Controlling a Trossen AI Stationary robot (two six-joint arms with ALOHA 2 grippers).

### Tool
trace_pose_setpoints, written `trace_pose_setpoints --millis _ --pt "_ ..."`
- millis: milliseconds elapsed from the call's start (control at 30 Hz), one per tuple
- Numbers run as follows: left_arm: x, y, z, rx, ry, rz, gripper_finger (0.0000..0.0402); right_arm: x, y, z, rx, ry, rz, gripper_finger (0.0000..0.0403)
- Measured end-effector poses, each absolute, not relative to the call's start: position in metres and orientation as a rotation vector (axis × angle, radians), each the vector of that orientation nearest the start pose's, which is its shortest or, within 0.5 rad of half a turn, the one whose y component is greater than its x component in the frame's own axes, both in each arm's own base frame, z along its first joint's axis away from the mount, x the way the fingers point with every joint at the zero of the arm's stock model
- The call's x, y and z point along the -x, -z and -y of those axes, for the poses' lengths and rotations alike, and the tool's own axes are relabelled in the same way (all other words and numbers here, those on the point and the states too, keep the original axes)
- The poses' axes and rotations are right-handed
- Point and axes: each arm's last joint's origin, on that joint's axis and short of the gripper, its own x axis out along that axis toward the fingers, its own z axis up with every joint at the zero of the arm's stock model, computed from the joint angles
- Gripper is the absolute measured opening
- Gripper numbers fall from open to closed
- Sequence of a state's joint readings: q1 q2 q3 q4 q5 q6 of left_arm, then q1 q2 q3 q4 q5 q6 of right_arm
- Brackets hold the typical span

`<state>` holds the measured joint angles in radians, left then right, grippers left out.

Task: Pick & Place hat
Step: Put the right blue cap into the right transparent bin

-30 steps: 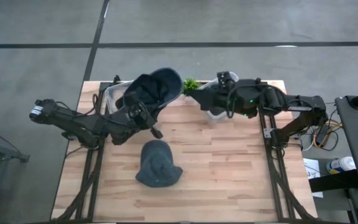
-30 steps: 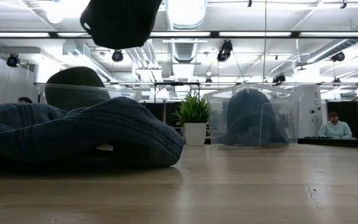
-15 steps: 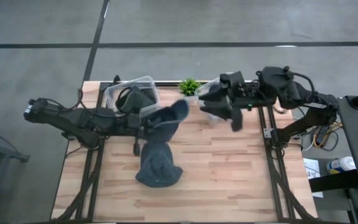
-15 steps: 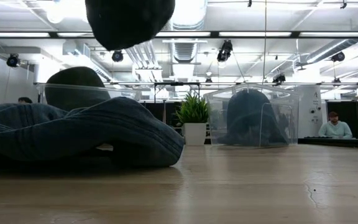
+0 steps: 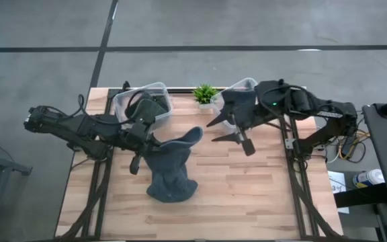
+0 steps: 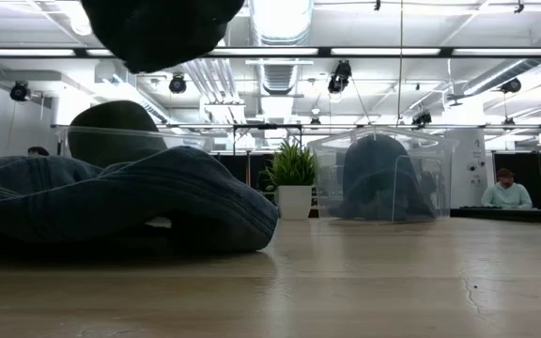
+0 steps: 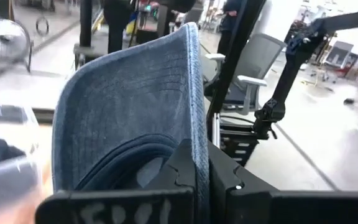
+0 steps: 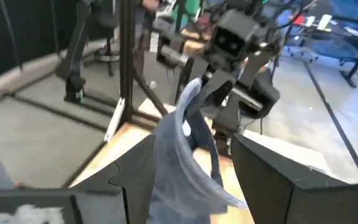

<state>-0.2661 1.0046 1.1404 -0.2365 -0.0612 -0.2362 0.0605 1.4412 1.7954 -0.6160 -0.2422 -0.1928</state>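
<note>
A wooden table [image 5: 247, 195] stands on a grey floor; the low view looks into an open room with ceiling lights and a seated person [image 6: 506, 188] far right. The left gripper [image 7: 197, 177] is clamped on the brim of a blue denim hat [image 5: 175, 144], held raised high above a second denim hat [image 5: 171, 181] lying on the table. The left arm reaches in high from the left. The right gripper [image 5: 230, 131], fingers spread and empty, hovers near a clear bin [image 5: 237, 91]. Another clear bin [image 5: 123, 101] and a small plant [image 5: 205, 93] sit at the far edge.
</note>
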Motion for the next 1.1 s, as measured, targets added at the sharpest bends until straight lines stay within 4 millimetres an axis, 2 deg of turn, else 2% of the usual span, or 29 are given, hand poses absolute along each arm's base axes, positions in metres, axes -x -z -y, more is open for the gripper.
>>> trace_pose_setpoints --millis 267,633,900,1100 --pt "-0.202 -0.409 0.055 0.347 0.228 -0.147 0.0005 -0.297 -0.468 -0.026 0.216 -0.392 -0.303 0.0201" --pt "-0.208 -0.405 0.056 0.407 0.227 -0.176 0.0005 -0.324 -0.445 -0.027 0.191 -0.405 -0.400 0.0201" --pt "-0.211 -0.403 0.057 0.397 0.229 -0.184 0.0005 -0.347 -0.447 -0.029 0.177 -0.406 -0.453 0.0201" --pt "-0.211 -0.403 0.058 0.394 0.243 -0.189 0.0005 -0.357 -0.446 -0.028 0.200 -0.430 -0.591 0.0187"
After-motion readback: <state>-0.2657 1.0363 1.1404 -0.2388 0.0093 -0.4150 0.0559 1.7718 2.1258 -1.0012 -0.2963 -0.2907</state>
